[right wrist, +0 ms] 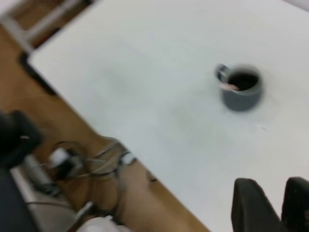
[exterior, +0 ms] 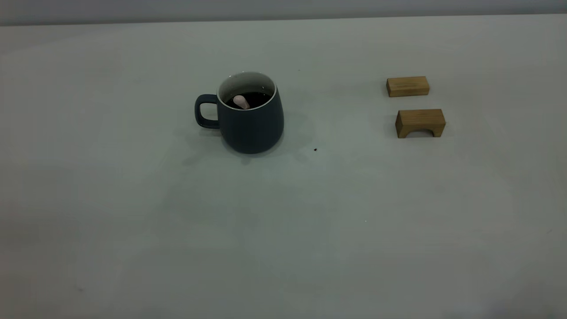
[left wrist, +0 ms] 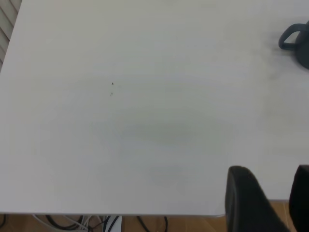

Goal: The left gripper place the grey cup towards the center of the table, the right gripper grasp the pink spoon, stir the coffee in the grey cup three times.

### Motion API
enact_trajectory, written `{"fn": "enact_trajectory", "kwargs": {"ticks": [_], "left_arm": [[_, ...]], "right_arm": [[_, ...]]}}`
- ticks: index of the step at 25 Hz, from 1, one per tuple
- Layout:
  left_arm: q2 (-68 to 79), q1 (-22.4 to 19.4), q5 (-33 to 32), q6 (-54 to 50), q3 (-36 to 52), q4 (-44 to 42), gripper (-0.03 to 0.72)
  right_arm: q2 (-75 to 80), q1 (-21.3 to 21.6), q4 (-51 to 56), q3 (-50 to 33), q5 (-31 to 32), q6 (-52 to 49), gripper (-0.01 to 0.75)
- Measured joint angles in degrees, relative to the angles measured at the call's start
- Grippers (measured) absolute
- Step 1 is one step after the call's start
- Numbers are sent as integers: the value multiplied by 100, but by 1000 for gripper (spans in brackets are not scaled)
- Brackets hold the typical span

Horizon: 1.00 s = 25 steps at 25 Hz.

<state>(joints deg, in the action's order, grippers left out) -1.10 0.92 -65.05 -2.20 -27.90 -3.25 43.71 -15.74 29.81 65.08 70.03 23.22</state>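
Observation:
The grey cup [exterior: 250, 119] stands upright near the middle of the table [exterior: 283, 221], its handle pointing left in the exterior view. Dark coffee [exterior: 257, 97] fills it, and the pink spoon [exterior: 241, 102] leans inside with its handle tip just above the liquid. Neither gripper appears in the exterior view. In its own wrist view the left gripper [left wrist: 271, 169] is open and empty over the table's near edge, with the cup [left wrist: 297, 43] far off. The right gripper [right wrist: 271, 181] hangs by the same table edge with its fingers slightly apart and empty, well away from the cup [right wrist: 241, 92] and spoon [right wrist: 229, 87].
Two wooden blocks lie at the right of the table: a flat bar [exterior: 407, 86] and an arch-shaped one [exterior: 420, 122]. A small dark speck [exterior: 315, 149] sits right of the cup. Cables [right wrist: 96, 159] lie on the floor beyond the table edge.

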Motion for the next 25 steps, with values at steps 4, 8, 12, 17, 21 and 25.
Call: {"fn": "enact_trajectory", "kwargs": {"ticks": [4,8,12,17,21,25], "left_arm": [[0,0,0,0,0,0,297],[0,0,0,0,0,0,297],[0,0,0,0,0,0,297],[0,0,0,0,1,0,297],[0,0,0,0,1,0,297],[0,0,2,0,1,0,297]], "right_arm": [[-1263,490,-190,-1264,-668,0,202],[-2326,1150,-537,-2479,-1025,4,208],[-3066,1678,-828,-3285,-1038,-48,211],[-3596,1994,-1598,-3692,-1070,-817,215],[-3810,2010,-2333,-3703,-1068,-1909,221],[-3845,2010,-2890,-3703,-772,-2444,227]]}}
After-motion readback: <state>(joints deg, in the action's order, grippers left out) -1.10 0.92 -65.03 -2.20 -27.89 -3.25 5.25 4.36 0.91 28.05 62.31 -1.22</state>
